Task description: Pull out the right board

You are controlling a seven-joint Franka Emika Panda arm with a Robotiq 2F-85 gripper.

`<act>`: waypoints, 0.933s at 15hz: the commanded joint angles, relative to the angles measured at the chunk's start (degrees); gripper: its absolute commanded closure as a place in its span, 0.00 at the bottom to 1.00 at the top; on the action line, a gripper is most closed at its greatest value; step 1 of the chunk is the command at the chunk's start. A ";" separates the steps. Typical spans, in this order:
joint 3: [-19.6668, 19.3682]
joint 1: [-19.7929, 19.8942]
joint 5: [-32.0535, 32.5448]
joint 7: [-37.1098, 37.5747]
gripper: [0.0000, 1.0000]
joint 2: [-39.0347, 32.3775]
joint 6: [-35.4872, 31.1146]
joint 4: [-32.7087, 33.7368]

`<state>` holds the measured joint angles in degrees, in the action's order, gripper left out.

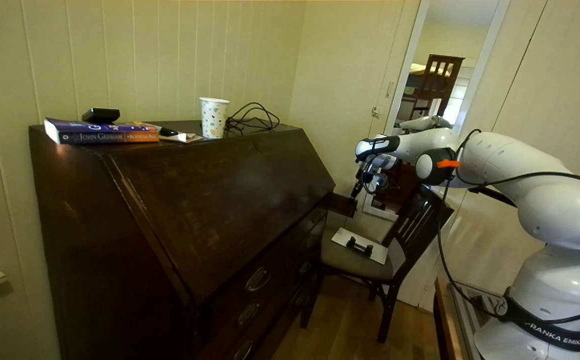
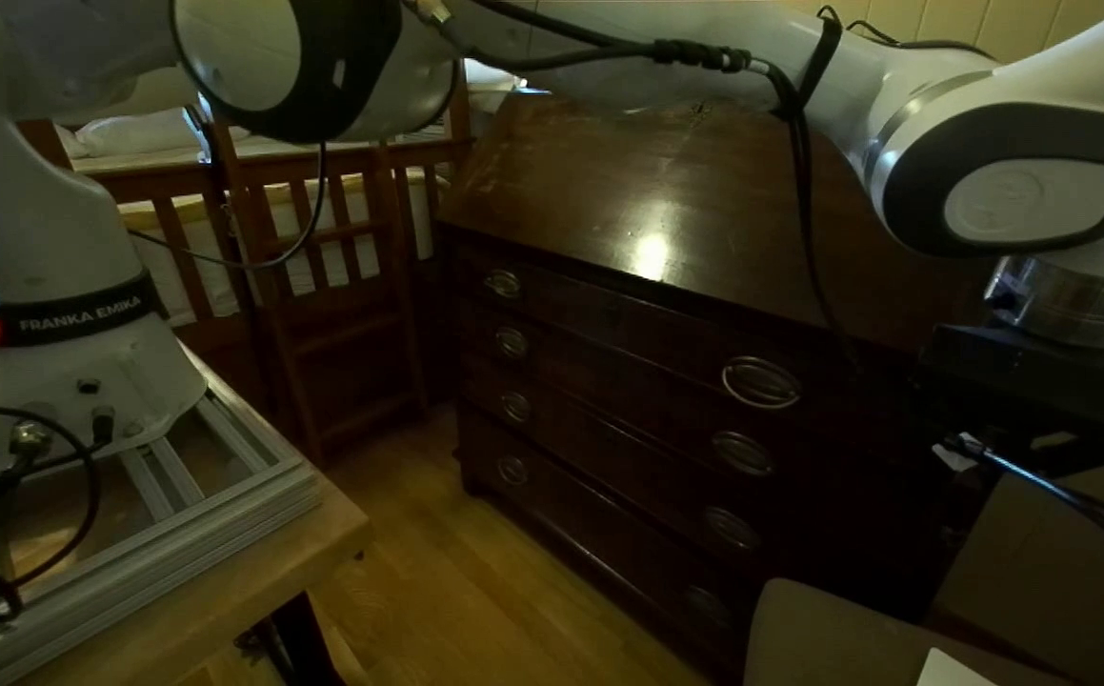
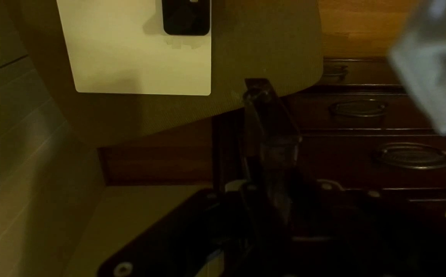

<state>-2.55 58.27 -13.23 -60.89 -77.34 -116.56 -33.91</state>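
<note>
White arm (image 2: 609,84) fronts the desk (image 1: 229,200) and panelled wall (image 1: 169,60); whether the end effector (image 1: 354,196) grips the board (image 1: 341,205), I cannot tell.

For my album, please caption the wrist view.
A pale panel with a black object on it, resting on a chair seat by oval-handled drawers.

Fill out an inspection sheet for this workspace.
Surface: dark desk, slanted lid closed.
Job's things: right board juts from the desk.
Clutter: paperback under a black item, and spotted cup, on the desk's top; white panel on the chair.
Grippers: gripper at the board's outer end; shut or nearly so.
Cables: black cable loops below the arm; tangled cord beside the cup.
Surroundings: chair near the desk; tall mirror beyond.
</note>
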 commanded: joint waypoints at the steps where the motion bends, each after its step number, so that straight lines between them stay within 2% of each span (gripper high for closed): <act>1: -4.81 2.89 3.22 0.25 0.94 -1.30 -2.39 -0.22; 2: -4.82 2.95 3.07 0.48 0.52 -1.28 -2.43 -0.29; 4: -5.41 3.17 2.87 1.27 0.46 -1.00 -2.55 -0.66; 10: -3.00 6.73 -0.16 -1.88 0.04 0.74 -0.89 -2.04; 14: -1.24 8.76 -1.26 -5.38 0.00 2.30 2.37 -3.46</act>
<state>-3.93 64.21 -14.16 -62.22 -77.42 -114.35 -35.90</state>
